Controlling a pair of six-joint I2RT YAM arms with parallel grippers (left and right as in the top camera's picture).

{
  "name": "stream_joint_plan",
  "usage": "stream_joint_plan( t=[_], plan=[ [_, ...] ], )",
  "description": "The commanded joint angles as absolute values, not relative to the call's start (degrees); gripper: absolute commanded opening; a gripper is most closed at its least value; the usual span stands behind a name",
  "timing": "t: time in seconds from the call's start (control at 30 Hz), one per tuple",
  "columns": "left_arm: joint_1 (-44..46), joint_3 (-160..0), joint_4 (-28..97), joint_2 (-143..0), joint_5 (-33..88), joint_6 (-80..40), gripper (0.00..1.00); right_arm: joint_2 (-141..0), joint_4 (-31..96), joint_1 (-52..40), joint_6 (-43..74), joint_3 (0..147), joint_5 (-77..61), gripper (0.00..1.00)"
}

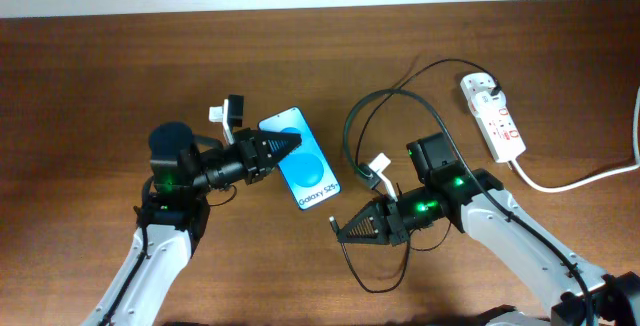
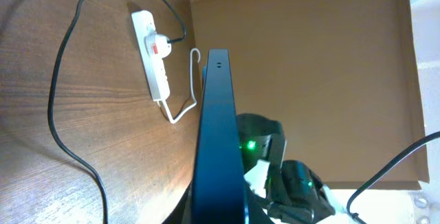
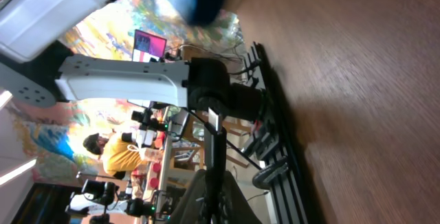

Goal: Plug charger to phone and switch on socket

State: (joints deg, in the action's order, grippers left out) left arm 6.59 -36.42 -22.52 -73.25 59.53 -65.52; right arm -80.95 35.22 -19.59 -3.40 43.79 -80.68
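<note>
Phone (image 1: pixel 303 166), the only one, is pinched at its left edge by your left gripper (image 1: pixel 294 145). Near right of it, your right gripper (image 1: pixel 340 233) seems clamped on the single charger (image 1: pixel 347 134). One socket (image 1: pixel 493 118) lies far right.

The phone (image 1: pixel 305 164), its blue screen lit above a white "Galaxy S25" band, is slanted just left of centre. The socket (image 1: pixel 493 116), a white strip with red switches, lies at upper right. The charger (image 1: pixel 347 136), a thin black cable, is plugged into the socket's upper end and loops left, then down to lower centre.
</note>
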Motion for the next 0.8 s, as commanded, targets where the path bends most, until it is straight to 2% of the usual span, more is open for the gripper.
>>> stream_joint_plan(
  t=[0.0,0.2,0.47,0.77],
  plan=[
    [6.22,-37.34,-23.09,-74.32,62.19,-63.29,0.00,-80.16,35.05,-19.88,-3.57,46.57,-83.29,0.04],
    [6.22,-37.34,-23.11,-74.35,62.37,-63.31,0.00,-80.16,33.58,-19.88,-3.46,47.24,-80.14,0.04],
    [6.28,-37.34,-23.09,-74.35,62.37,-63.31,0.00,-80.18,27.97,-22.57,3.75,47.24,-74.43,0.04],
    [6.26,-37.34,-23.07,-74.35,62.35,-63.26,0.00,-80.07,28.03,-22.55,3.92,47.33,-79.37,0.04]
  ],
)
